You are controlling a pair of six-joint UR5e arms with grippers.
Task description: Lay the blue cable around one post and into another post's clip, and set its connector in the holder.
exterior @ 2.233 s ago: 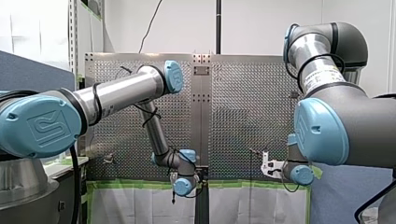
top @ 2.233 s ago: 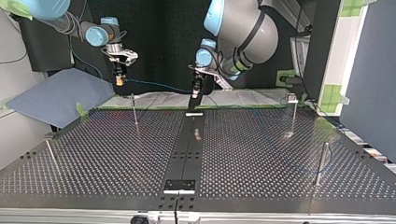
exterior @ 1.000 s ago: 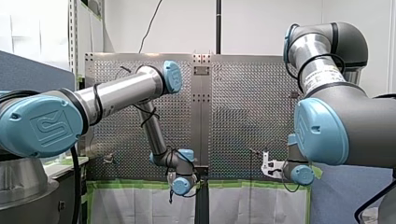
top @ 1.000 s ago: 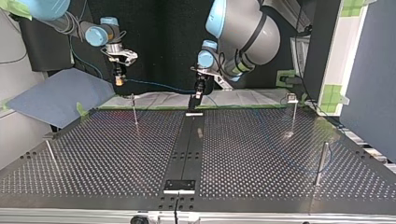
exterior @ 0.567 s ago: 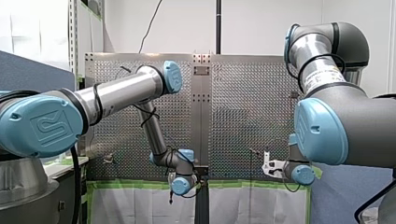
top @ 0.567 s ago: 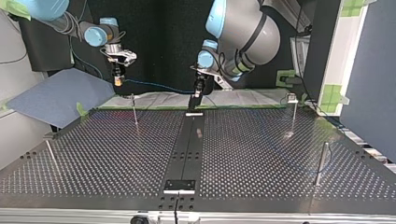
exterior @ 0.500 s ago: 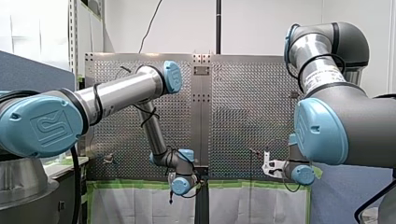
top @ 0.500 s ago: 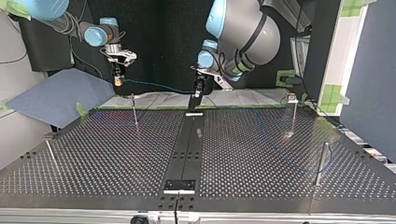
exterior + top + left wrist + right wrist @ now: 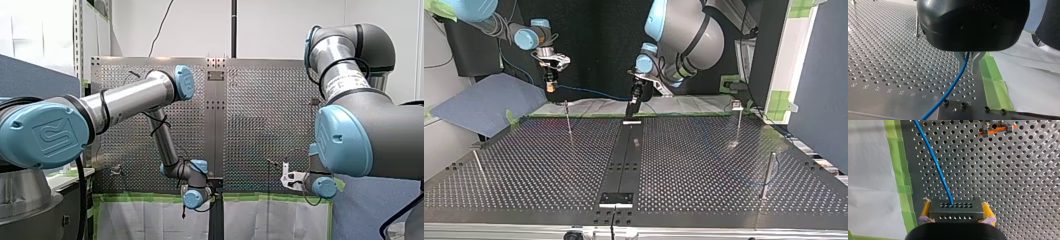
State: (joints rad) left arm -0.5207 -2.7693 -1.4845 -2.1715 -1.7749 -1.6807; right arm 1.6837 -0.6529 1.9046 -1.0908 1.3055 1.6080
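The cable (image 9: 594,92) is hanging in a shallow sag between the two arms, above the tabletop's (image 9: 885,57) far edge in the top view. One end is running into the black connector (image 9: 956,212), which my right pincer (image 9: 956,205) is pinching between its yellow pads, up off the tabletop. Further along, my left pincer (image 9: 967,71) is pinching the cable between its metal fingers, and from there the cable is trailing down toward the camera. In the top view a thin post (image 9: 568,119) is standing just below the connector. In the right wrist view an orange clip (image 9: 996,129) is sitting well ahead of the connector, with green tape (image 9: 901,182) running along the tabletop's edge.
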